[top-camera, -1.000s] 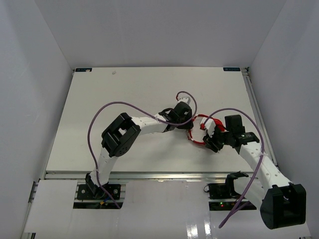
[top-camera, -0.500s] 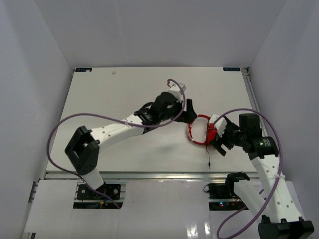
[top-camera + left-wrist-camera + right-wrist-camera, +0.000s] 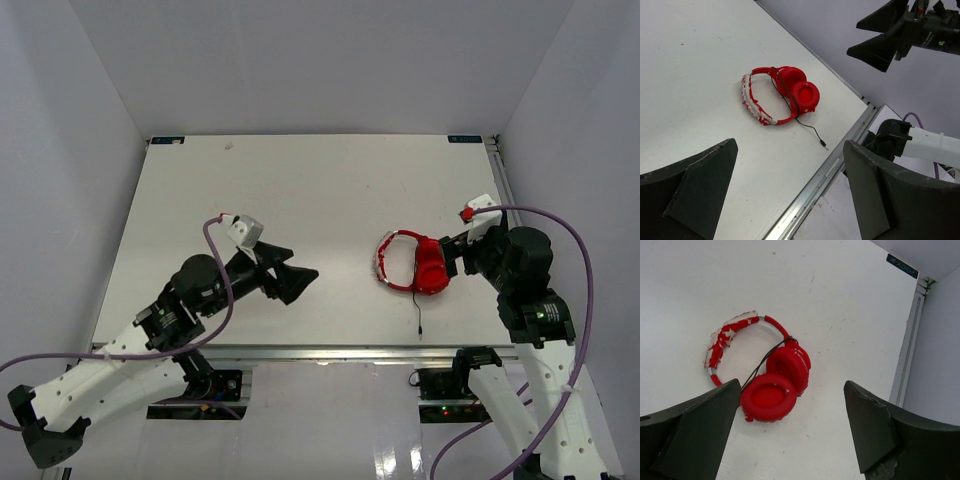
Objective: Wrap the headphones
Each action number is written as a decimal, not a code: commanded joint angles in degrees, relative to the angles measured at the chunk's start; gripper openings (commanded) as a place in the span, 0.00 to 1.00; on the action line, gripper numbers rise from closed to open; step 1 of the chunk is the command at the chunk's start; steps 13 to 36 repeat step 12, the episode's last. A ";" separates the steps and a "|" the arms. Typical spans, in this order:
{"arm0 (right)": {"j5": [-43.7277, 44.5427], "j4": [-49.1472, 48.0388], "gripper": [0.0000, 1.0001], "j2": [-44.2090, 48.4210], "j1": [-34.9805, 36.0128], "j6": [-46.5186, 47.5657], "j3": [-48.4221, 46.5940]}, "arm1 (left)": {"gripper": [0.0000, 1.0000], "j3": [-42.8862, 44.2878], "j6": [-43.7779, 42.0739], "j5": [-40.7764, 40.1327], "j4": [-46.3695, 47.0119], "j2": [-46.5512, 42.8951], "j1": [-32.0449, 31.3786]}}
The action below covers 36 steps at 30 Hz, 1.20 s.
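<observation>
1 pair of red headphones [image 3: 775,390] on the white counter [image 3: 300,190], dark cable [image 3: 417,312] trailing — left gripper [image 3: 300,285] wide, well apart, right gripper [image 3: 452,260] wide, near.

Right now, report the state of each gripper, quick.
Left gripper: open, holding nothing.
Right gripper: open, holding nothing.
The headphones lie apart from both.

A white table [image 3: 300,180] sits enclosed by pale grey walls [image 3: 60,110].
</observation>
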State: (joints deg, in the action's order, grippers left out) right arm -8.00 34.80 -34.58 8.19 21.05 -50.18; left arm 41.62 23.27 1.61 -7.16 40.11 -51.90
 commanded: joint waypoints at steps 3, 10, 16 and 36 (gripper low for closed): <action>6.47 -7.34 0.90 2.39 -0.88 -7.85 4.96 | 0.98 -4.24 0.82 0.19 -4.05 -5.43 0.22; 4.84 -7.85 0.90 3.91 -2.07 -9.23 6.74 | 0.98 -4.43 1.23 2.20 -4.00 -3.94 0.22; 4.42 -8.11 0.90 3.95 -2.29 -9.56 7.14 | 0.98 -4.32 1.12 2.49 -3.50 -3.62 0.22; 4.42 -8.11 0.90 3.95 -2.29 -9.56 7.14 | 0.98 -4.32 1.12 2.49 -3.50 -3.62 0.22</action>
